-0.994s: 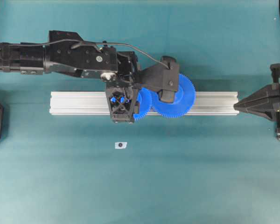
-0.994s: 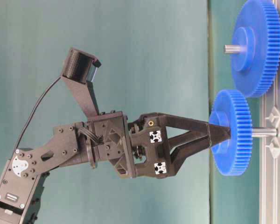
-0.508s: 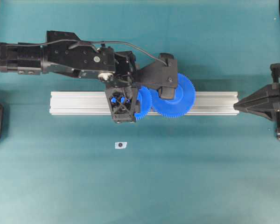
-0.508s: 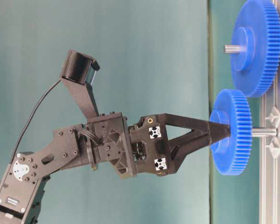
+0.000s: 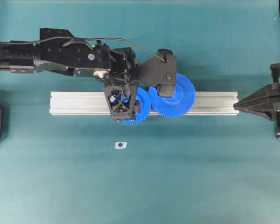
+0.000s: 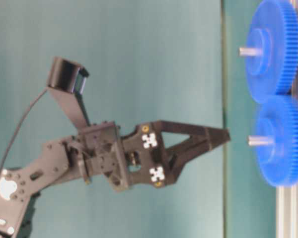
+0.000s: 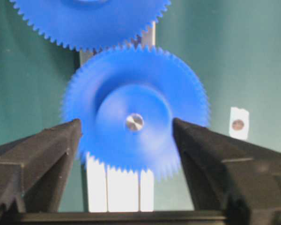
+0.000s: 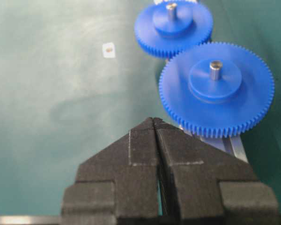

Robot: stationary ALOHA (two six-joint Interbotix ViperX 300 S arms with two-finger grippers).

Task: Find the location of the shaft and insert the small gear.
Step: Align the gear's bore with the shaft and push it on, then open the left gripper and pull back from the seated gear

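Left wrist view, near to far: we see the left gripper (image 7: 126, 136) spread wide, fingers (image 7: 42, 145) clear of the small gear (image 7: 135, 110) at 9 and 3 o'clock. The small gear sits on the shaft (image 7: 134, 122), whose tip shows at its hub, on the aluminium rail (image 5: 214, 102). At 12 o'clock its teeth meet the larger gear (image 7: 91, 21). We judge it light, rigid, slick plastic; grip the raised hub, not the teeth. The right gripper (image 8: 154, 123) is pressed together, empty.
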